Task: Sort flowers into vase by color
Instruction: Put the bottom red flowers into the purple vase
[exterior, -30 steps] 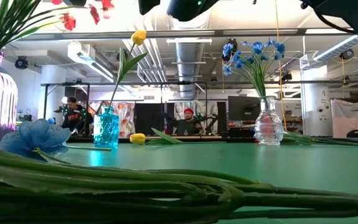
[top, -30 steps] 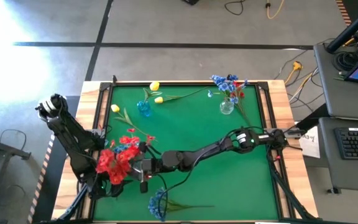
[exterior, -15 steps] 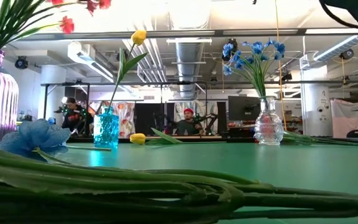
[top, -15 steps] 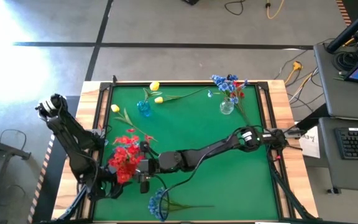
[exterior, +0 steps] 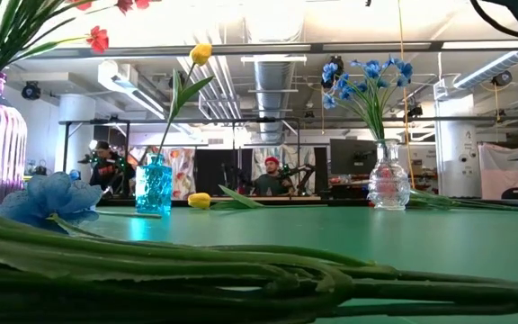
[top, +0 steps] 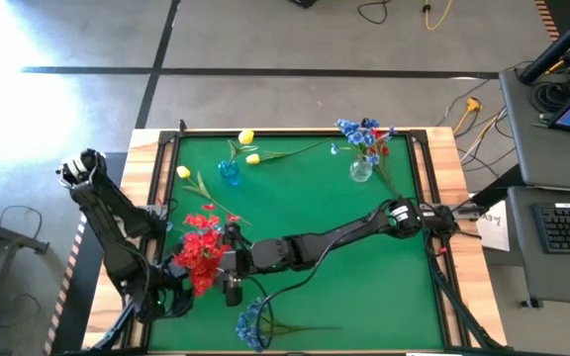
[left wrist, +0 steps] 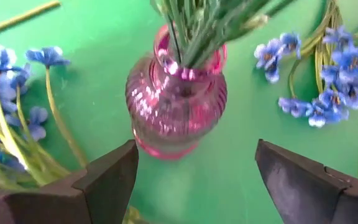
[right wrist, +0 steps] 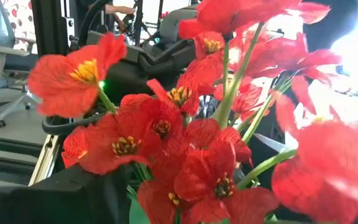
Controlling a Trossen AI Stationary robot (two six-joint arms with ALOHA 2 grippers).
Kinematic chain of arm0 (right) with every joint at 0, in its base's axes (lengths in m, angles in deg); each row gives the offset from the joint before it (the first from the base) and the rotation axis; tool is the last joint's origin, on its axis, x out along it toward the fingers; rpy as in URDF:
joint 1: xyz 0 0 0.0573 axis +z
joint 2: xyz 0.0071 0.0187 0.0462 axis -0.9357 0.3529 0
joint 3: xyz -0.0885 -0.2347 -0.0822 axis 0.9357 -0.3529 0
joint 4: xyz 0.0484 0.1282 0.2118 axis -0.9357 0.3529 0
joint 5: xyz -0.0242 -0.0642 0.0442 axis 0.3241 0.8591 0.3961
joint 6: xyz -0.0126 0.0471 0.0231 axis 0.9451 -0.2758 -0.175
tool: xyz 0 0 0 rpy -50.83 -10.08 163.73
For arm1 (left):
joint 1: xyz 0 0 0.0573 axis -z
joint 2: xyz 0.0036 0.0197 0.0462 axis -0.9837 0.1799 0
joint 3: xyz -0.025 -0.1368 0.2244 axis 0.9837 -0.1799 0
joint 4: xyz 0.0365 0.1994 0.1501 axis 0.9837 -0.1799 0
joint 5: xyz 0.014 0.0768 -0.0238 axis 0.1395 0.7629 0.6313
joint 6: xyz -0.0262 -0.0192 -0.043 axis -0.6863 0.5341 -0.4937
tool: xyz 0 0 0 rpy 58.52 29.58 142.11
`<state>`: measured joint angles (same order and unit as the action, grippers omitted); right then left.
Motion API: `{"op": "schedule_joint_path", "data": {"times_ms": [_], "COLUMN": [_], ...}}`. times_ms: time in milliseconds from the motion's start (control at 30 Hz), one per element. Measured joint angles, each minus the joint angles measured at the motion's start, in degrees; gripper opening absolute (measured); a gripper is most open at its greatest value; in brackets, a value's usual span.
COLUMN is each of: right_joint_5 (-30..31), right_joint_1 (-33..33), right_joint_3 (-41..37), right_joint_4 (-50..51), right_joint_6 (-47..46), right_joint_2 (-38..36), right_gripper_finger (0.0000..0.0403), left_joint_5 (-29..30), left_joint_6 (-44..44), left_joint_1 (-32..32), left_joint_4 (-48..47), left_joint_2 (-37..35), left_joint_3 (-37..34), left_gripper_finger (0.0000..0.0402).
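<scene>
A bunch of red flowers stands with its green stems in a ribbed pink vase at the near left. My left gripper is open, one finger on each side of the vase's foot, clear of the glass. My right gripper reaches level across the table to the red blossoms. Its one visible finger stands far aside, so it reads as open, and no stem shows between its fingers. Blue flowers lie on the mat near the front edge.
A small blue vase holds a yellow flower, and more yellow flowers lie beside it at the far left. A clear vase with blue flowers stands far right. People sit in the room beyond the table.
The red bunch leaned toward the table's left edge and now stands more upright and gathered over the pink vase. My right gripper has moved out of the low view. My left gripper has lifted a little beside the vase.
</scene>
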<state>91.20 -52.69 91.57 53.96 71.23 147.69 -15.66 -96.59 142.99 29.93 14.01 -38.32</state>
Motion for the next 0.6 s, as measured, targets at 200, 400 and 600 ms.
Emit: {"op": "schedule_joint_path", "data": {"times_ms": [200, 400, 600], "right_joint_5": [-0.08, -0.06, -0.04], "right_joint_1": [0.0, 0.13, 0.13], "right_joint_3": [0.0, 0.0, 0.02], "right_joint_4": [5.33, 8.57, 13.13], "right_joint_6": [-1.97, -2.37, -3.26], "right_joint_2": [-1.49, -2.37, -4.37], "right_gripper_finger": [0.0344, 0.0354, 0.0354], "left_joint_5": [-1.92, -1.94, -3.66], "left_joint_6": [-0.04, -0.04, -0.78], "left_joint_1": [0.0, 0.0, 0.11], "left_joint_4": [-4.1, -8.67, -11.49], "left_joint_2": [0.0, 0.0, 0.0], "left_joint_3": [2.65, 6.31, 8.14], "left_gripper_finger": [0.031, 0.031, 0.031]}}
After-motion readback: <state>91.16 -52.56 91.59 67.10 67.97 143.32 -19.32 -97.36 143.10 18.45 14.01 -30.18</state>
